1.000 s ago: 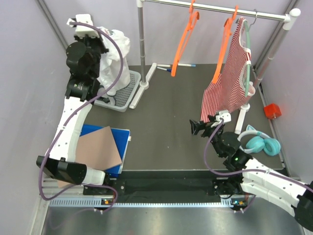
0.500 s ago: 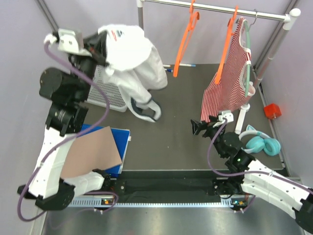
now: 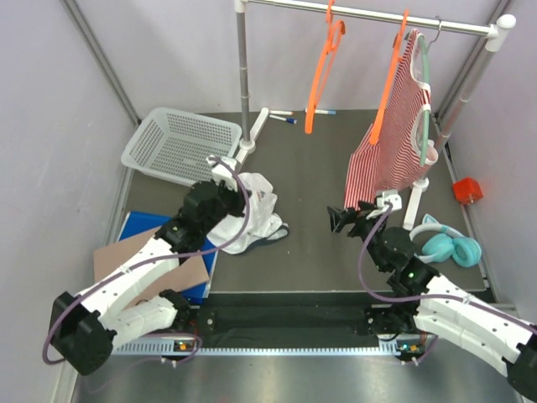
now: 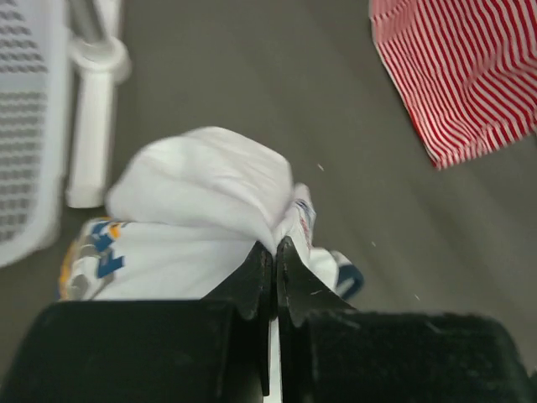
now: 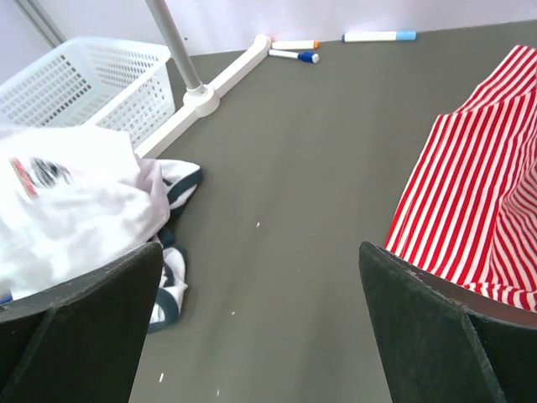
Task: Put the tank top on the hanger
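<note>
The white tank top (image 3: 256, 214) with navy trim hangs bunched from my left gripper over the dark table, left of centre. It also shows in the left wrist view (image 4: 201, 193) and the right wrist view (image 5: 75, 210). My left gripper (image 3: 237, 201) is shut on a fold of its white fabric (image 4: 275, 248). Two orange hangers hang on the rail, one free (image 3: 321, 71), the other (image 3: 388, 84) beside the striped top. My right gripper (image 3: 340, 220) is open and empty near the striped top's hem (image 5: 268, 336).
A white basket (image 3: 176, 143) stands at the back left. The red-and-white striped top (image 3: 394, 143) hangs on a green hanger (image 3: 425, 92). Teal headphones (image 3: 449, 248) and a red cube (image 3: 466, 190) lie at the right. Markers (image 3: 285, 117) lie by the rack foot. Brown cardboard (image 3: 151, 256) lies on a blue pad.
My left arm has swung down from high beside the basket, carrying the tank top over the table left of centre. The basket now shows uncovered. The right arm has not moved.
</note>
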Tool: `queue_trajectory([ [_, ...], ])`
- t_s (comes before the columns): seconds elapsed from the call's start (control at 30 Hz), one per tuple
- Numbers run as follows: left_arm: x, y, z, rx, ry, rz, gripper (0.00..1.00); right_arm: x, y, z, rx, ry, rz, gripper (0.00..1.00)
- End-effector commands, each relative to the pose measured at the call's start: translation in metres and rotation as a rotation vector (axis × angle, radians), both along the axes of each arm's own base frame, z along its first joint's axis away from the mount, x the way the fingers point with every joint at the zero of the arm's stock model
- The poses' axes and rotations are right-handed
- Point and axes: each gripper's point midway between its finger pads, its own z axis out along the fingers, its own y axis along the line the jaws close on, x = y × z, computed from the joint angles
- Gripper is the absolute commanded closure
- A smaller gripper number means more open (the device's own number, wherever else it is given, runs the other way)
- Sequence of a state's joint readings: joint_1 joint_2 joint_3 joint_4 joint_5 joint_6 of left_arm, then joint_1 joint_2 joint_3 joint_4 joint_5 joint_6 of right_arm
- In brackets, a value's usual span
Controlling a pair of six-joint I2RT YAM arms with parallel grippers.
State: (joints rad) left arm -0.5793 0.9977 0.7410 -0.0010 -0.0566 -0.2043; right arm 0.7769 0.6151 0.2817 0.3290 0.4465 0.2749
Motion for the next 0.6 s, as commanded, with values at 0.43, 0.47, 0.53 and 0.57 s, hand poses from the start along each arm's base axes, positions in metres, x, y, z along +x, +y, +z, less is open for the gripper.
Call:
queue_trajectory([
  [0.43, -0.073, -0.232, 0.057, -0.22, -0.319, -0.63, 1.0, -0.005, -0.016, -0.004, 0.07, 0.055, -0.081, 0.0],
  [0.47, -0.072, -0.241, 0.047, -0.213, -0.31, -0.651, 1.0, -0.006, -0.02, -0.008, 0.065, 0.064, -0.091, 0.0],
  [0.53, -0.065, -0.244, 0.036, -0.183, -0.28, -0.627, 0.86, -0.009, -0.025, -0.007, 0.075, 0.054, -0.102, 0.0],
  [0.57, -0.06, -0.243, 0.032, -0.163, -0.272, -0.599, 0.69, -0.01, -0.026, -0.01, 0.072, 0.059, -0.103, 0.0],
])
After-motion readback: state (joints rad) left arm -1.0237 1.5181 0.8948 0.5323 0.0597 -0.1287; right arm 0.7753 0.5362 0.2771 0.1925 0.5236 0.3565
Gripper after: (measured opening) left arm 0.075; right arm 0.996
